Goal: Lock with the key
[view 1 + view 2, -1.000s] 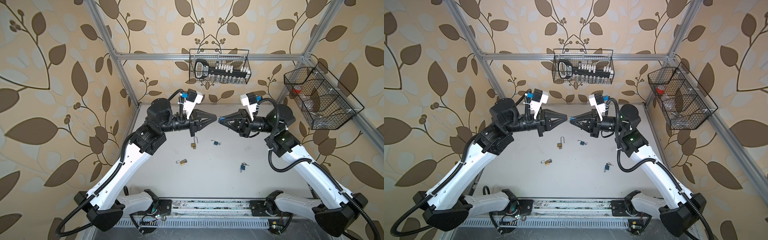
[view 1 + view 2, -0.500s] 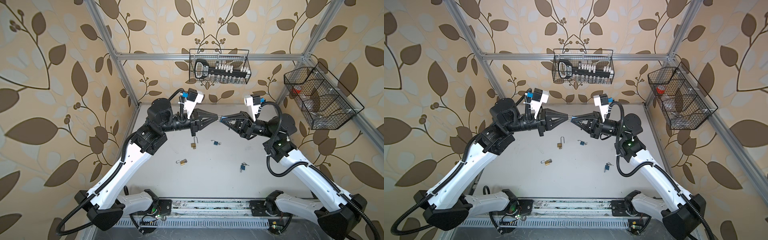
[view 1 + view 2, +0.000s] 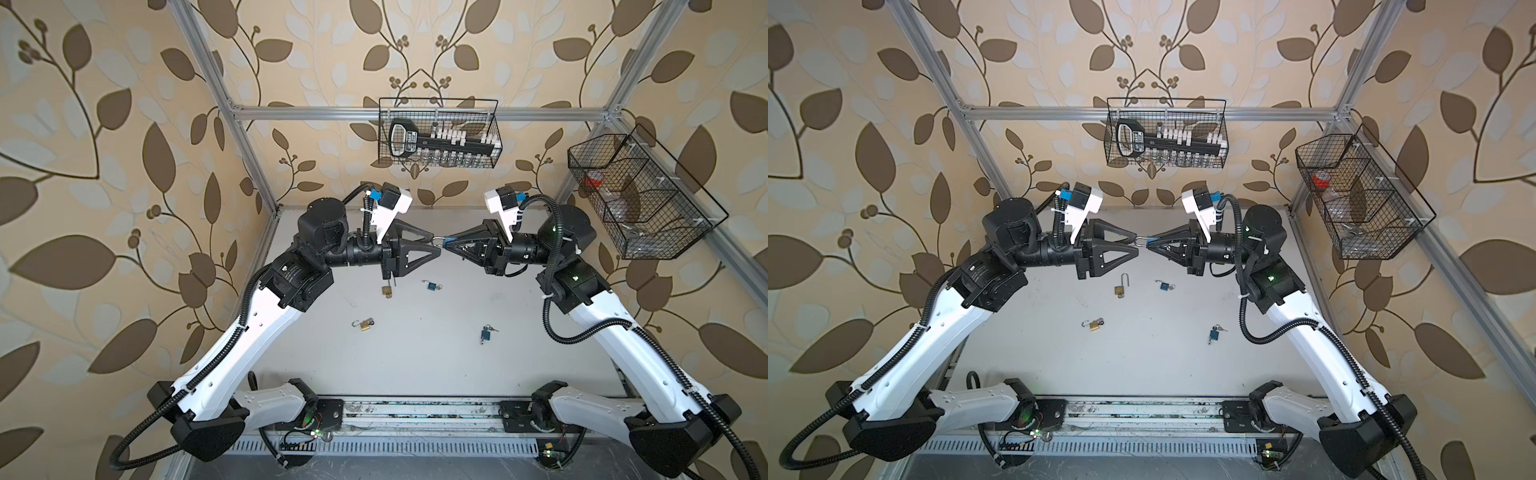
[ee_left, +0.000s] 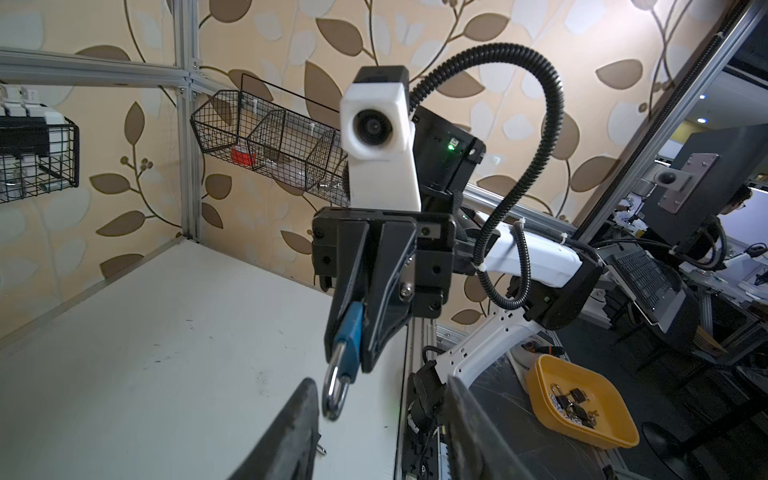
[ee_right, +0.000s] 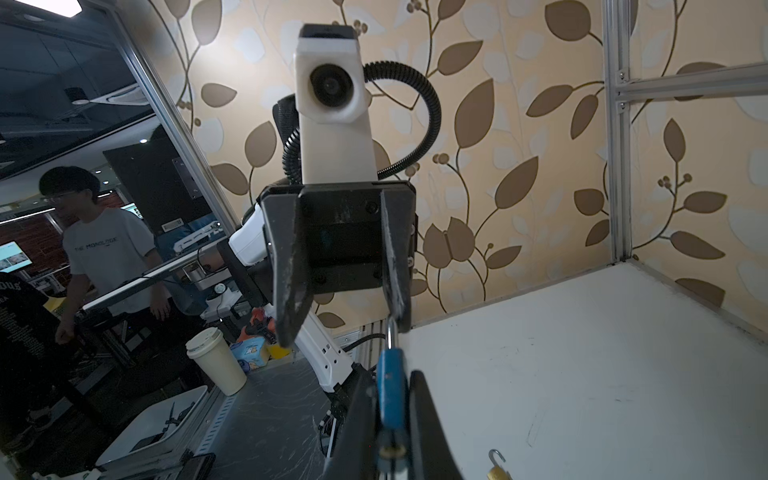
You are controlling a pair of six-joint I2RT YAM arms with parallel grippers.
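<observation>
Top views, both of them: right gripper [image 3: 447, 241] was clamped on the blue padlock [image 3: 453, 239], up in the air over the table [image 3: 415, 353], nose to nose with the left gripper [image 3: 436, 244], whose jaws were spread apart.

Left wrist: padlock body pinched between the right fingers [image 4: 345, 270], shackle poking out free.

Right wrist: shackle sat right beside one left finger [image 5: 397, 291], nothing grabbed there.

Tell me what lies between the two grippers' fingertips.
The silver shackle of the blue padlock, which the right gripper clamps. It ends at the open left gripper. Both top views show it.
</observation>
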